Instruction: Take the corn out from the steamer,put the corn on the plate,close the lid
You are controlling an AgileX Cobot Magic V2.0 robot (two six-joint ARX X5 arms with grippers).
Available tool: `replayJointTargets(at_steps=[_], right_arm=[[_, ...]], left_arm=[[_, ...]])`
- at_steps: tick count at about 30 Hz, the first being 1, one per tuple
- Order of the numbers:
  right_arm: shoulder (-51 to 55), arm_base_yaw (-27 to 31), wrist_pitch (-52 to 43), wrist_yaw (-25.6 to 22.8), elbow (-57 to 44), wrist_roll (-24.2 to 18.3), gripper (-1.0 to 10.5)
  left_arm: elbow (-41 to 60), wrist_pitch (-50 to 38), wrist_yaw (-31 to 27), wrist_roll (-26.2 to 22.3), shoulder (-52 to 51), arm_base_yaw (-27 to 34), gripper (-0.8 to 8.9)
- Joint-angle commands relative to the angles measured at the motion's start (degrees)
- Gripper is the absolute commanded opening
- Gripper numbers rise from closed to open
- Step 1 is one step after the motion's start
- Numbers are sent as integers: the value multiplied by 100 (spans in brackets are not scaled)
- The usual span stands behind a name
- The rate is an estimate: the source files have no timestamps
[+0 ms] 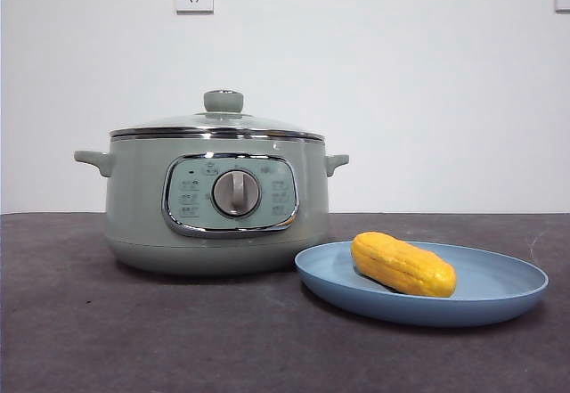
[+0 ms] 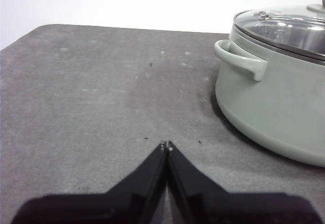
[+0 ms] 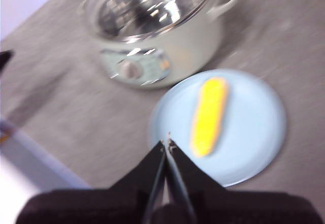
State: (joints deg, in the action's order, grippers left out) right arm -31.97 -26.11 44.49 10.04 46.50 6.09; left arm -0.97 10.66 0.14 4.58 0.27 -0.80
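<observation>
The corn (image 1: 403,265) lies on its side on the plate (image 1: 499,308), which sits on the table (image 1: 80,339) just beside the steamer (image 1: 214,233), its rim near the pot's base on the side away from the pot's left handle (image 2: 239,59). The lid (image 1: 216,124) rests level on the steamer, its chrome rim seated all round and the knob (image 1: 223,101) upright at the centre. By the look of it, every step of the task is done: corn out, corn plated, lid closed. The left gripper (image 2: 166,146) hangs low over bare table beside the steamer, jaws pressed together and holding nothing. The right gripper (image 3: 167,144) hangs above the plate's near edge, well clear of the corn, jaws likewise pinched together and empty. Nothing further seems called for beyond the arms drawing back without brushing plate or lid.
</observation>
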Motion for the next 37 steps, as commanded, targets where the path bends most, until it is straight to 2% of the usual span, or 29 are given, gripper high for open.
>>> replayJointTargets(at_steps=[1,6,11,15,20,23,26,33,37], right_arm=[[212,415,-251,-103,-52,-461,0],[737,1377,-960,-116,-369,-544,0],[1462,2063,-2376,-103,-1499,-555,0],[2079,2299,-3401,-212,-2673,-422,0],[2761,2321,-4203,-691,-3869,-87,0],[3097,2321,-4269,-1047,-4284,125,0],[3189,2317,-4266,-1196,-4555,317,0],[3189,2317,-3427,-1191,-4621,348,0],[3189,2306,-3438,-1143,-4621,361,0]], left_arm=[[81,-24,-2,35,-15,20,-4],[81,-26,-2,35,-15,20,-4],[81,-26,-4,35,-15,20,-4],[81,-26,-4,35,-15,20,-4],[81,-26,-4,35,-15,20,-4],[81,-26,-4,35,-15,20,-4],[81,-26,-4,35,-15,20,-4],[81,-28,-4,33,-15,17,-4],[81,-28,-4,35,-15,17,-4]])
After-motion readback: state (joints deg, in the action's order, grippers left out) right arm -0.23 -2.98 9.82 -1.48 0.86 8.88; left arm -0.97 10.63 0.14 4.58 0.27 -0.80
